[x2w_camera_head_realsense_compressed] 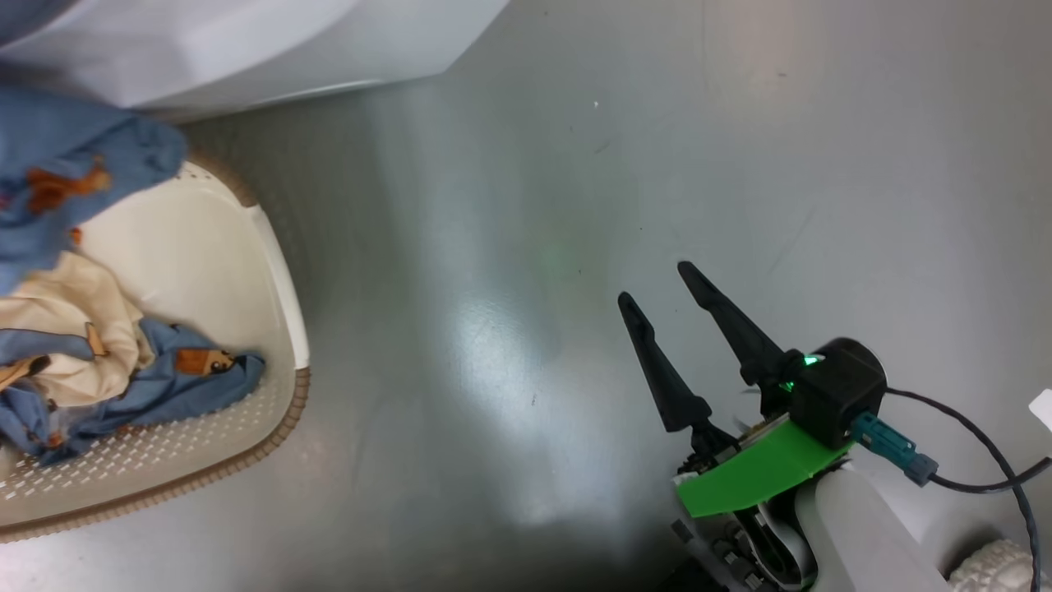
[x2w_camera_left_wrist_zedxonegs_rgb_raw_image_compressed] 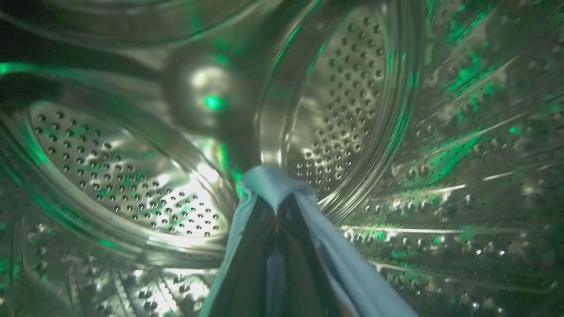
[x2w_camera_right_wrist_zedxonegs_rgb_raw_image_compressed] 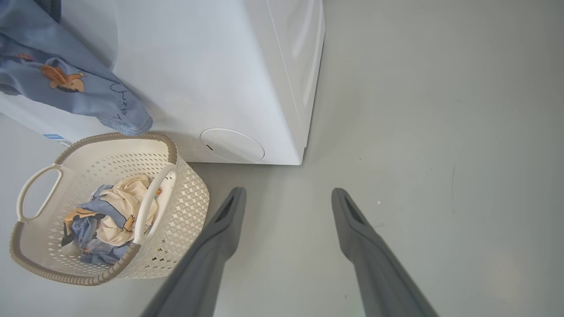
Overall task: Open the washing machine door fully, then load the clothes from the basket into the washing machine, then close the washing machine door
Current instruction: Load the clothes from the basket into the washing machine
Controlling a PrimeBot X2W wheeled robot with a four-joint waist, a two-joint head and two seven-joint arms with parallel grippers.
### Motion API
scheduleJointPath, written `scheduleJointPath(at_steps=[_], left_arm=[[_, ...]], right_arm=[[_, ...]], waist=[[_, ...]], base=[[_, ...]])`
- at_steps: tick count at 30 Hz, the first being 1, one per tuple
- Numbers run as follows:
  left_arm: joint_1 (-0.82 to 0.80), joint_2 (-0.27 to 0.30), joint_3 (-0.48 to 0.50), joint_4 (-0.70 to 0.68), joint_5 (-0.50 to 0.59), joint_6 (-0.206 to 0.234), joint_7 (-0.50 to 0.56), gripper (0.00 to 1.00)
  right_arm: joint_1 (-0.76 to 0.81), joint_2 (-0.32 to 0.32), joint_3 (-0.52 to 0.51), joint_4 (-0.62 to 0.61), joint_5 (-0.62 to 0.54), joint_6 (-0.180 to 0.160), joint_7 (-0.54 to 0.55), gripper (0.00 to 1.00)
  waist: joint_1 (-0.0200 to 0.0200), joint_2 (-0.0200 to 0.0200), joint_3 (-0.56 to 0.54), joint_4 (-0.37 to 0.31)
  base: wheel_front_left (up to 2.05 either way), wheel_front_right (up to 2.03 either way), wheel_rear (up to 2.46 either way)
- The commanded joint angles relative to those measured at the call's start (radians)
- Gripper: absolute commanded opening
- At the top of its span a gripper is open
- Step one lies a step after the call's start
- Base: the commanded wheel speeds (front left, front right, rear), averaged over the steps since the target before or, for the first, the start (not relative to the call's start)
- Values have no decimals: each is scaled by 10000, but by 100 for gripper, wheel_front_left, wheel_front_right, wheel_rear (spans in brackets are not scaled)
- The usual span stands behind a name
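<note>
On the grey floor (x2w_camera_head_realsense_compressed: 526,329) our right gripper (x2w_camera_head_realsense_compressed: 654,282) hangs at 4 o'clock, fingers spread, empty. At 9 o'clock the basket (x2w_camera_head_realsense_compressed: 279,271) holds more clothes (x2w_camera_head_realsense_compressed: 123,386). Farther, in the drum (x2w_camera_left_wrist_zedxonegs_rgb_raw_image_compressed: 132,185), our left gripper (x2w_camera_left_wrist_zedxonegs_rgb_raw_image_compressed: 275,215) pinches a blue garment (x2w_camera_left_wrist_zedxonegs_rgb_raw_image_compressed: 273,180). We judge loading half done; door closing remains.

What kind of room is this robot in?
Probably a laundry room. There is a big white washing machine, a basket with clothes in it on the grey floor next to it, and a shiny steel drum full of little holes.
</note>
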State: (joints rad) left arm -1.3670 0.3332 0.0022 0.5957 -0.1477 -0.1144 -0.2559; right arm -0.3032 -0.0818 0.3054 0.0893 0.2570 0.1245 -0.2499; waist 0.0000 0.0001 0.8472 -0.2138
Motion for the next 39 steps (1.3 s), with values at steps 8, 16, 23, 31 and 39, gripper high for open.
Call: scheduleJointPath(at_steps=[8, 16, 23, 31, 39], left_arm=[[626, 197, 455, -750, 122, -20, -57, 74], [782, -74, 390, -60, 118, -77, -58, 100], [1114, -248, 192, -44, -2, -128, -58, 100], [1934, -485, 272, -555, -317, -152, -58, 100], [3103, -511, 248, -1228, -651, -160, -58, 100]], right_arm=[[160, 74, 179, -73, 65, 62, -118, 100], [67, 82, 48, -6, 100, 62, -118, 100], [3, 54, -13, 68, 121, 62, -118, 100], [11, -40, -77, 184, 139, 62, -118, 100], [71, -97, -106, 312, 171, 62, -118, 100]], waist=[[0, -1, 11, -88], [0, -1, -204, 240], [0, -1, -589, 440], [0, -1, -1132, 745], [0, -1, -1712, 990]], base=[[0, 0, 0], [0, 0, 0], [0, 0, 0], [0, 0, 0], [0, 0, 0]])
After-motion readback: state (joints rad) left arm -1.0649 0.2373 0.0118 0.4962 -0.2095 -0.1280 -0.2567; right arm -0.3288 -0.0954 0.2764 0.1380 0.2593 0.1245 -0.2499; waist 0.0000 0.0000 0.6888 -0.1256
